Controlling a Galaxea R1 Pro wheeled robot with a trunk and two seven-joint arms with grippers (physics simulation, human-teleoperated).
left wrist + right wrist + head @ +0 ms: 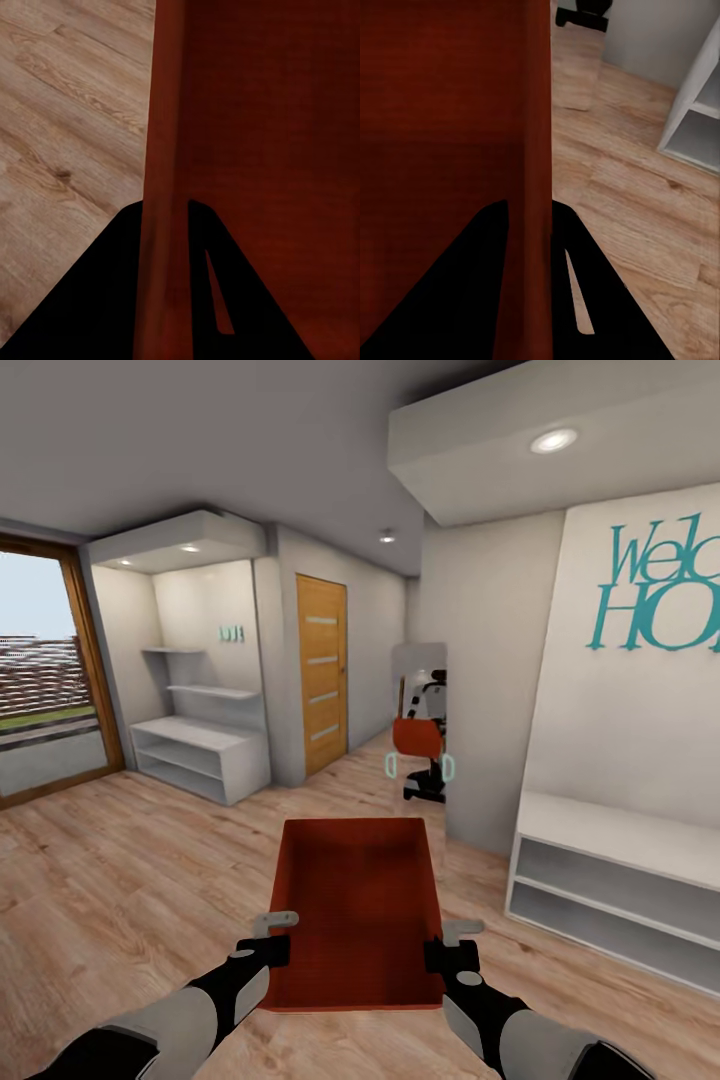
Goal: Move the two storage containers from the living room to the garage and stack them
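2 arms: light grey forearm shells, black wrist sections. Left pincer [277,932] and right pincer [452,942]: grey finger brackets, black bodies.

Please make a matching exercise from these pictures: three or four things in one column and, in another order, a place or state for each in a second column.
1. storage container
2. wooden door
3. teal lettering
4. low white shelf

a. on the white wall at the head view's right
b. shut, with four pale strips
c. held between both grippers over wood floor
d. below the lettering

Pairs: 1-c, 2-b, 3-a, 4-d
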